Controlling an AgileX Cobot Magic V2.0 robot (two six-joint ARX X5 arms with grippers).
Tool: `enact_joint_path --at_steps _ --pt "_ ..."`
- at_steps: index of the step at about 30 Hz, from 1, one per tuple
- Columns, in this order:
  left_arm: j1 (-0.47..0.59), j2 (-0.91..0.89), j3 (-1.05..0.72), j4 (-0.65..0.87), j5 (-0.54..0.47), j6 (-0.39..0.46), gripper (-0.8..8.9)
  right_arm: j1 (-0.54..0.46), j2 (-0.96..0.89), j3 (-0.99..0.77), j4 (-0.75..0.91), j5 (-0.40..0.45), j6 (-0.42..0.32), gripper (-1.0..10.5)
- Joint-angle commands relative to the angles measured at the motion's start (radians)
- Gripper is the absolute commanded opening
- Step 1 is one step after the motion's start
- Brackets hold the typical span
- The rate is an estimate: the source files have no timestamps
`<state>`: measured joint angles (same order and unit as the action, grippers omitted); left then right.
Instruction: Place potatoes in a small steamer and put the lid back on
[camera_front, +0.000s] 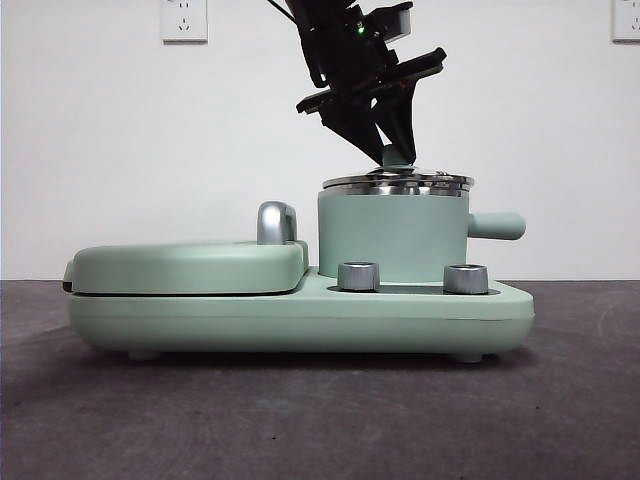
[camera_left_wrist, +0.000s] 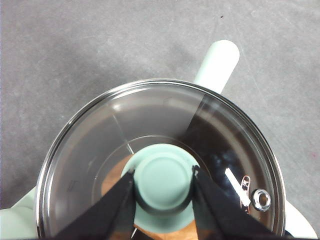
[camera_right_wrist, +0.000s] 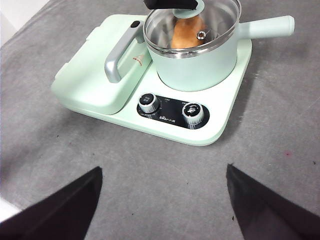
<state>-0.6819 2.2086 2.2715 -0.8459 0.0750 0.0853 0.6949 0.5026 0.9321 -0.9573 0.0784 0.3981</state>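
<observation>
Landmark: mint-green steamer pot (camera_front: 392, 237), seated on the right part of the mint-green cooker base (camera_front: 300, 318).

Glass lid (camera_left_wrist: 160, 150) slightly askew over the pot's steel rim, seen shifted a little right in the front view. Small steam vent (camera_left_wrist: 261, 199) near the lid's edge. Stubby side handle (camera_front: 497, 225) projecting from the pot, away from the griddle cover (camera_front: 185, 266).

Left gripper (camera_left_wrist: 163, 182) directly above the pot, black jaws clamped on either side of the lid's mint-green knob (camera_left_wrist: 164, 176), both touching it. In the front view, same gripper coming down from above, tips meeting the knob at the lid's centre.

Potato (camera_right_wrist: 186, 31) inside the pot, orange-brown, visible through the glass beneath the knob; contact with the pot floor not discernible.

Right gripper (camera_right_wrist: 162, 205) well apart from the pot, on the side of the control panel, jaws spread wide over bare grey table (camera_right_wrist: 150, 170), grasping nothing.

Two silver-capped dials (camera_right_wrist: 148, 102) on the base just beside the pot. Silver griddle handle (camera_front: 276, 222) between the griddle cover and the pot.
</observation>
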Motion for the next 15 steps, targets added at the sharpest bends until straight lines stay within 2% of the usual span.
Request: enact_joint_path --at_steps 1,15 --pt "-0.010 0.023 0.030 0.005 -0.008 -0.003 0.14 0.010 0.004 0.005 0.007 0.002 0.010 3.9" --pt "-0.009 0.038 0.030 0.006 -0.024 0.011 0.14 0.010 0.004 0.005 0.007 0.002 0.010 3.9"
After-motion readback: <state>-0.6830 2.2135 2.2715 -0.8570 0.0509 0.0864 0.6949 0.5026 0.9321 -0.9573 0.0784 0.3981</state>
